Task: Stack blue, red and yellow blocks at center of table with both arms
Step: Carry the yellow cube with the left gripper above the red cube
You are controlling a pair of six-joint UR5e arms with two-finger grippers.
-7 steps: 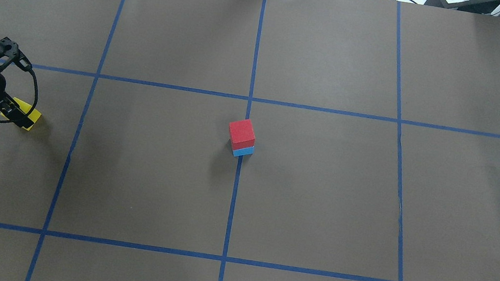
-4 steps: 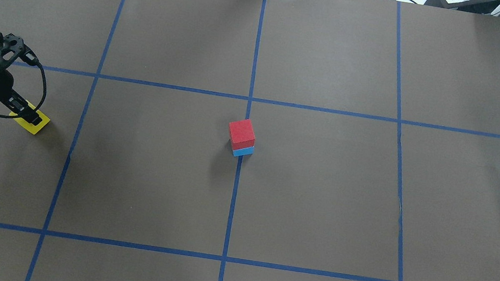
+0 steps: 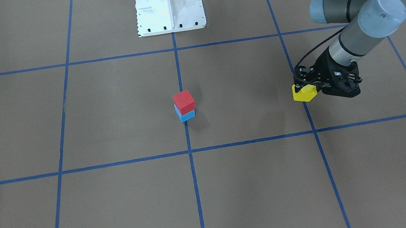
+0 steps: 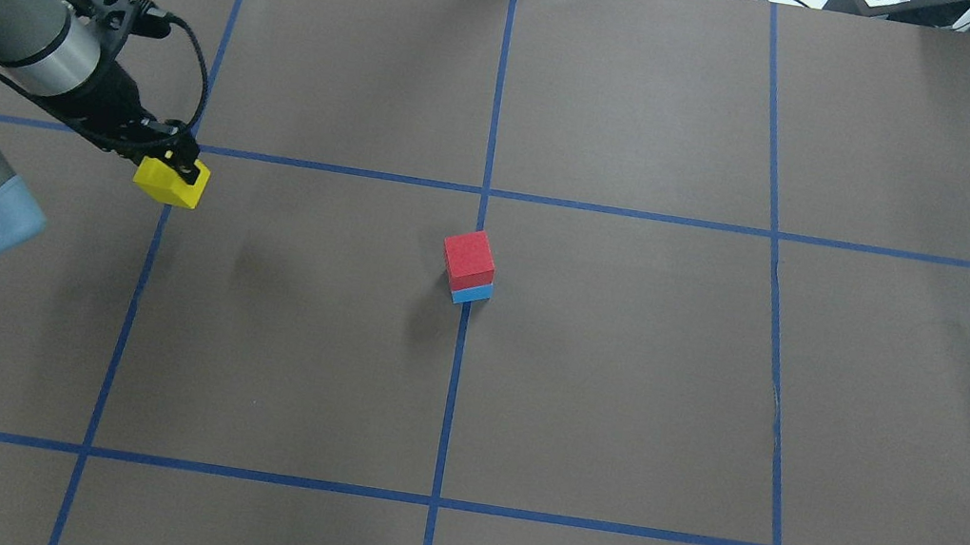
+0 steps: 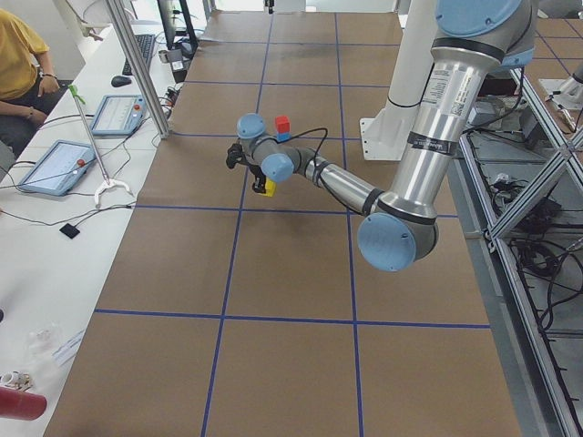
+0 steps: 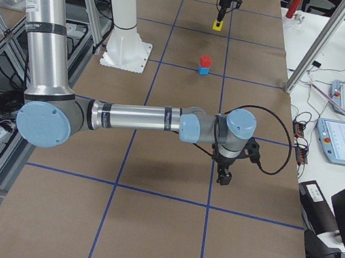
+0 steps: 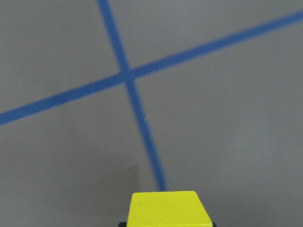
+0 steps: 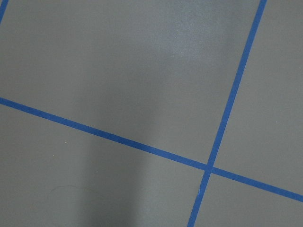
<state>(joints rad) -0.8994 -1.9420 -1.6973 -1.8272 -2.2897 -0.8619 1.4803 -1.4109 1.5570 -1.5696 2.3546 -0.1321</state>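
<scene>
The left tool (image 4: 179, 165) is clamped on the yellow block (image 4: 168, 183), a finger on each side, and holds it clear of the bench (image 4: 619, 408). The left wrist view shows the block's top face with a crossing of tape lines (image 7: 124, 73) on the bench below it. The block hangs over a grid line, well off to the robot's left of centre, on the end of the left arm (image 4: 10, 43) reaching in from that side.

On the centre tape line the red block (image 4: 469, 257) sits on the blue block (image 4: 473, 293), turned a little against it but fully carried.

The right tool (image 6: 223, 175) shows clearly only in the right-side view, low over bare bench and well away from the stack. I cannot tell whether it is open or closed.

By my reading, two of the three tiers are done. What is left is to carry the yellow block across to the stack, set it on the red one and let go. Block and stack are well apart, so most of that carry lies ahead.
</scene>
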